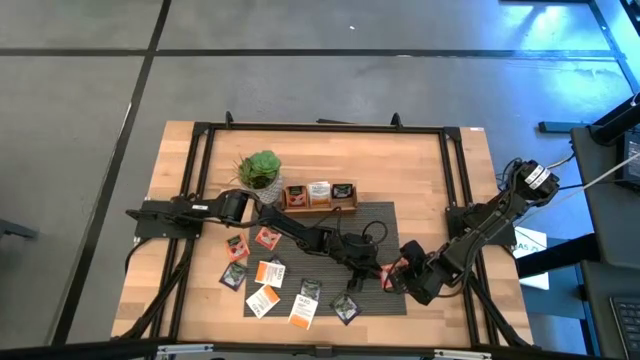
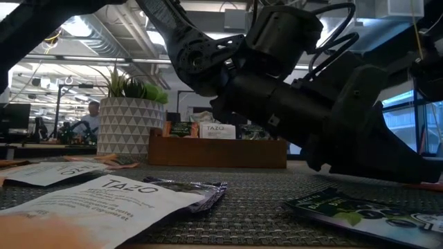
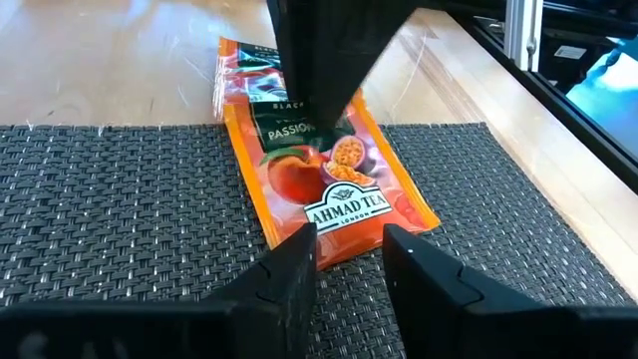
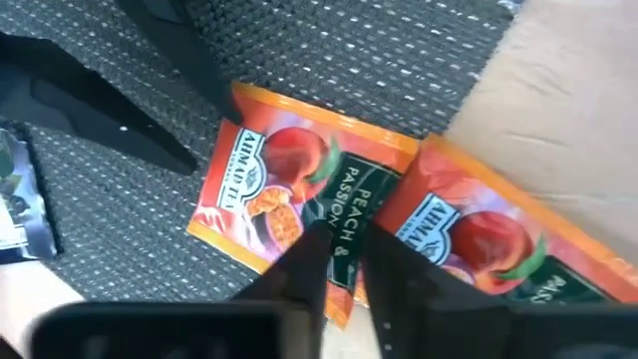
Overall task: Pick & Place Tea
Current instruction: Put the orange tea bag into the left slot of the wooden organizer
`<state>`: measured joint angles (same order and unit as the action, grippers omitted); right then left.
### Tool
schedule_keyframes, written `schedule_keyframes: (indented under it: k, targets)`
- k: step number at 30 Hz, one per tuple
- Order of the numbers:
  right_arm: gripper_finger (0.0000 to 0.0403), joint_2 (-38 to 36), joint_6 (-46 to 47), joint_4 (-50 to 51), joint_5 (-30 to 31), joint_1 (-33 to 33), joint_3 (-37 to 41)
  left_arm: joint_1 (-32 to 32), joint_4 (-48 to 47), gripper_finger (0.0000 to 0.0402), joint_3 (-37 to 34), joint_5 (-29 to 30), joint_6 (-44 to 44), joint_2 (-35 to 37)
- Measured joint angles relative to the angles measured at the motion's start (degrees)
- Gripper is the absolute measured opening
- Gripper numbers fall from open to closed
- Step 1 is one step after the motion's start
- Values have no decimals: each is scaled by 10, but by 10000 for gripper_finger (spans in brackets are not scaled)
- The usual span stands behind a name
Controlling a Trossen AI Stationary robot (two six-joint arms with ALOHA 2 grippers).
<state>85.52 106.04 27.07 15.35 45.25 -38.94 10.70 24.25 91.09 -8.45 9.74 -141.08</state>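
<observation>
Both grippers are meeting at the lower right of the dark woven mat (image 1: 385, 215) in the high view. Left gripper (image 3: 349, 249) is sitting with fingers slightly apart, straddling the near edge of an orange peach-passion sachet (image 3: 324, 184); fingers are flanking that edge, not visibly clamping it. Right gripper (image 4: 344, 259) is showing a narrow gap, fingertips sitting over the edge of the same orange sachet (image 4: 284, 194); can't tell if it's actually pinching it. A second orange sachet (image 4: 498, 239) is lying just beside the first, partly on the bare wooden table (image 4: 588, 90).

Remaining loose tea sachets (image 1: 268, 285) are lying scattered at lower centre-left of the high view, orange, white and dark ones, some on the mat, some on the wood. Wooden tray (image 1: 320, 196) is sitting above the mat, centre frame, with sachets standing in its compartments. Potted plant (image 1: 260, 170) is standing just left of the tray.
</observation>
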Motion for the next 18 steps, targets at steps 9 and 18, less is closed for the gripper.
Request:
schedule_keyframes:
  k: [9,18]
  targets:
    - [5,-1,-28,9,4,0,0,-9,-24,115,-2,-26,0,13]
    - [2,-3,-154,42,42,-1,-21,-72,-201,115,-2,-135,-27,143]
